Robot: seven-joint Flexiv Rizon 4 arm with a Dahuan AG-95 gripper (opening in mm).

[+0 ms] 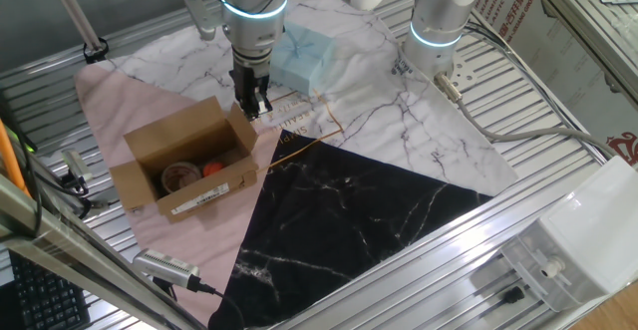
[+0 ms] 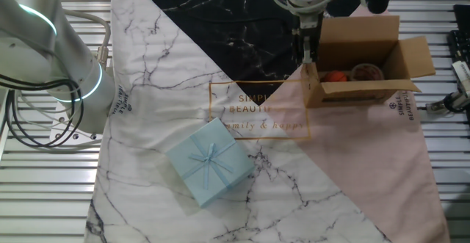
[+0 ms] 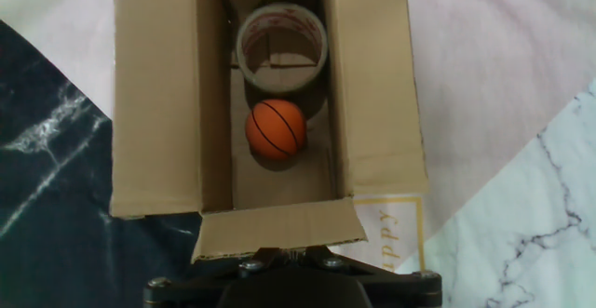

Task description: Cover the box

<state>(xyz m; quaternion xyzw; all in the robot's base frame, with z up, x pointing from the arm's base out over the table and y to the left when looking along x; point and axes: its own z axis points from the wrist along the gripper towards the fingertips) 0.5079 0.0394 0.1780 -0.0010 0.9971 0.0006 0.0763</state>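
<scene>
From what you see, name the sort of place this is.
Probably a robot lab test bench: a slotted aluminium table, a robot arm, a photo backdrop cloth under the box.

Slatted metal table [image 1: 558, 121] carries a marble-print cloth [image 2: 154, 67] in white, black and pink panels. Lighting even, no hard shadows.

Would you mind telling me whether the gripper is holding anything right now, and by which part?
It cannot be told for certain: the gripper is at the box's short end flap, its fingers closed, but whether they have hold of the edge can't be made out.
</scene>
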